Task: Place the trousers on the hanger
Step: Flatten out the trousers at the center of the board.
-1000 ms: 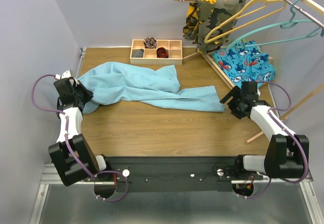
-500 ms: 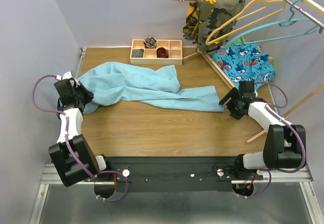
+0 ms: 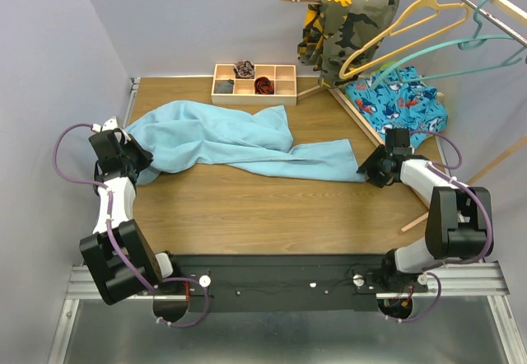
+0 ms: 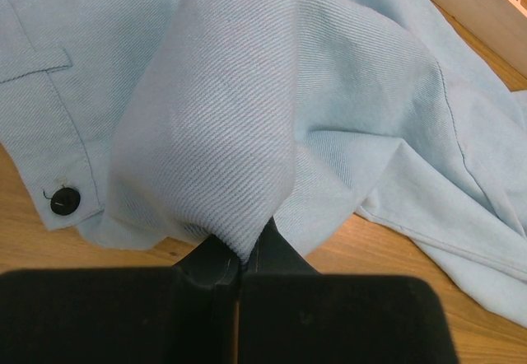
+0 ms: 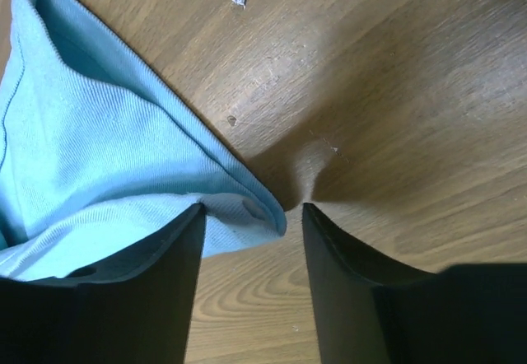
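Since the earlier frames, the right arm had advanced to the hem end of the trousers (image 3: pixel 222 142) and its jaws had narrowed; the left arm had held position. The trousers lay spread on the counter (image 3: pixel 272 207), long axis running left to right, waist end at the left. The hanger (image 3: pixel 420 56) hung above and beyond their hem end, nearer the right arm. The left pincer (image 4: pixel 239 257) was clenched on a fold of the trousers at the waist end. The right pincer (image 5: pixel 251 212) was released, jaws apart, with the hem corner lying directly between them. Closing on that corner appeared to be the step due.
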Controlling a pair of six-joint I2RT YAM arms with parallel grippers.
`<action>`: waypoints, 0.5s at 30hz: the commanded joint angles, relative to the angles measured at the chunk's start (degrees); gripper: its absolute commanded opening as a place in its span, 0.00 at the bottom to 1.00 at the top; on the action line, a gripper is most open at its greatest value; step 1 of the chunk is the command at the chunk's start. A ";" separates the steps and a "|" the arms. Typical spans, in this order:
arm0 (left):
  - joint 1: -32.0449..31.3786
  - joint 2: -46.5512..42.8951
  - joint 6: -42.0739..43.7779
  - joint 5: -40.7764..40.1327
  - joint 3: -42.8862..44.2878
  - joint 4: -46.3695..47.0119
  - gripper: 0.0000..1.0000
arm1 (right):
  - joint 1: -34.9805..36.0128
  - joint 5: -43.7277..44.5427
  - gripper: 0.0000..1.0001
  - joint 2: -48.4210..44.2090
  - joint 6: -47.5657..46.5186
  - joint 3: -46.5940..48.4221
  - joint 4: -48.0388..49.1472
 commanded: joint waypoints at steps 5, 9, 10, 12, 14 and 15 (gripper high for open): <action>0.05 0.61 1.23 0.31 -0.13 -0.29 0.00 | -0.41 -0.37 0.35 3.29 -2.93 3.17 2.11; 0.05 2.19 1.05 0.92 0.74 -0.20 0.00 | -0.50 0.07 0.03 4.09 -3.98 4.39 2.20; 0.05 2.63 1.05 1.44 1.01 -0.11 0.00 | -0.50 0.33 0.01 4.17 -4.51 5.27 2.29; 0.05 3.68 0.70 1.97 1.97 -0.02 0.00 | -0.50 0.42 0.01 4.35 -5.21 6.59 2.20; 0.05 4.30 0.44 2.41 2.85 -0.20 0.00 | -0.50 0.94 0.01 4.09 -6.53 8.95 2.03; 0.05 4.47 0.35 2.50 3.81 -0.20 0.00 | -0.68 1.04 0.01 3.57 -7.05 9.84 2.11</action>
